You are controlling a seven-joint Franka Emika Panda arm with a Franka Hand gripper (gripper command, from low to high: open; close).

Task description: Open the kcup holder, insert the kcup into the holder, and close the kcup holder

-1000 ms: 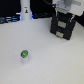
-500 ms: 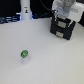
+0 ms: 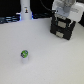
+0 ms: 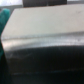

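Exterior view: arm's claw [image 3: 64,11] sits over the black kcup holder [image 3: 63,27], jaws hidden, width unreadable. Kcup [image 3: 23,53] lies alone on the table [image 3: 50,60], well apart. Opening step looks underway; next needs a grip on the tray front.

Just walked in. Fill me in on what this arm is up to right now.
The gripper is up at the black kcup holder on the exterior view's right, hanging over its top. The wrist view shows only a blurred close-up of a dark boxy surface, so I cannot tell if the jaws are open. The holder looks shut as far as the blur allows. The green-topped kcup sits alone on the white table, well apart from the holder, not yet picked up.
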